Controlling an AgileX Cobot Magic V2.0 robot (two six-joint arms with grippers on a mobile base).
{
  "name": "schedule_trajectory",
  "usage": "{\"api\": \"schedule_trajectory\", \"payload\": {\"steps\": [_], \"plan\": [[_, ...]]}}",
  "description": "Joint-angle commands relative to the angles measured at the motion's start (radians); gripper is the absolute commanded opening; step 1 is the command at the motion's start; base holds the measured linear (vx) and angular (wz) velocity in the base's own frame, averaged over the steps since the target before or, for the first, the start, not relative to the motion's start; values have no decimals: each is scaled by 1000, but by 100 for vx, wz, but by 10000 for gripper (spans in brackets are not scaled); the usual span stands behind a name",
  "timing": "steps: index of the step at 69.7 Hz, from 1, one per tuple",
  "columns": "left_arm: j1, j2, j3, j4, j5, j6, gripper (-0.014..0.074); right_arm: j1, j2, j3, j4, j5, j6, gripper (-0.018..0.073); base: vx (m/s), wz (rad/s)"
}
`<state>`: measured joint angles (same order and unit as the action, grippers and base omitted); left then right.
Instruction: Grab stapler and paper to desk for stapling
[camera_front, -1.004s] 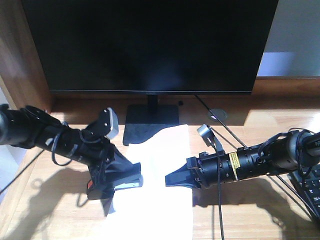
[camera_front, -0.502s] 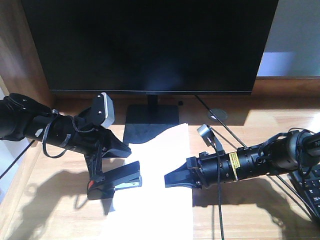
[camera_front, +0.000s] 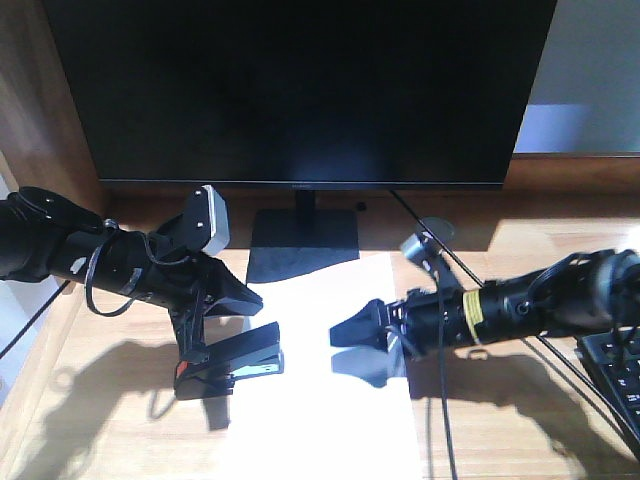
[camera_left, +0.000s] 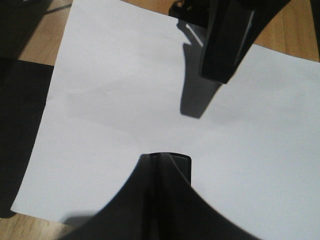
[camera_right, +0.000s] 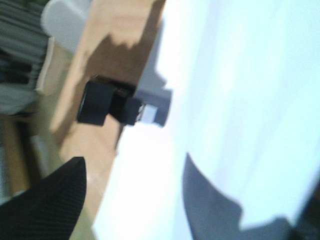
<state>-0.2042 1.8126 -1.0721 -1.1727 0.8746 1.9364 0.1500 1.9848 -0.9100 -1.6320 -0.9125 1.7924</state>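
**Stapler sits on the paper's left edge, both grippers off it**

You see the stapler (camera_front: 232, 364) lying on the desk (camera_front: 520, 420) at the left edge of the paper (camera_front: 320, 420). It is a small black stapler with an orange-red patch at its rear, left end and a pale strip along its underside; its nose points right, over the sheet. In the right wrist view it shows blurred as a black block (camera_right: 107, 105) at the border where white paper meets wood.

The paper is a plain white sheet, unmarked, lying with its back edge bowed up in front of the monitor's (camera_front: 300, 90) square black base (camera_front: 300, 245). The left wrist view shows a faint crease across it (camera_left: 125, 100).

Your left gripper (camera_front: 235, 298) hangs just above and behind the stapler, not touching it; its jaws are pressed together. Your right gripper (camera_front: 360, 345) lies low over the middle of the sheet with its jaws spread, one finger above and one below, pointing left toward the stapler and holding nothing. A keyboard (camera_front: 615, 375) corner shows at the right edge.
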Motion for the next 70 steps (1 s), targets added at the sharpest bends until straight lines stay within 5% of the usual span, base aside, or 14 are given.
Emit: {"api": "schedule_trajectory", "payload": {"steps": [1, 25, 41, 57, 70], "plan": [[-3, -51, -20, -49, 27, -18, -6, 0, -123, -17, -12, 89, -13, 576, 0, 0], [-3, -105, -20, 14, -138, -194, -6, 0, -349, -13, -166, 422, 22, 531, 0, 0], [-3, -201, -20, 254, -322, -459, -6, 0, -456, -12, -166, 519, 22, 382, 0, 0], [0, -301, -16, 500, -411, -752, -6, 0, -539, -12, -166, 528, 22, -19, 0, 0], [0, -381, -16, 646, -450, -1009, -6, 0, -615, -12, -166, 558, 22, -6, 0, 0]]}}
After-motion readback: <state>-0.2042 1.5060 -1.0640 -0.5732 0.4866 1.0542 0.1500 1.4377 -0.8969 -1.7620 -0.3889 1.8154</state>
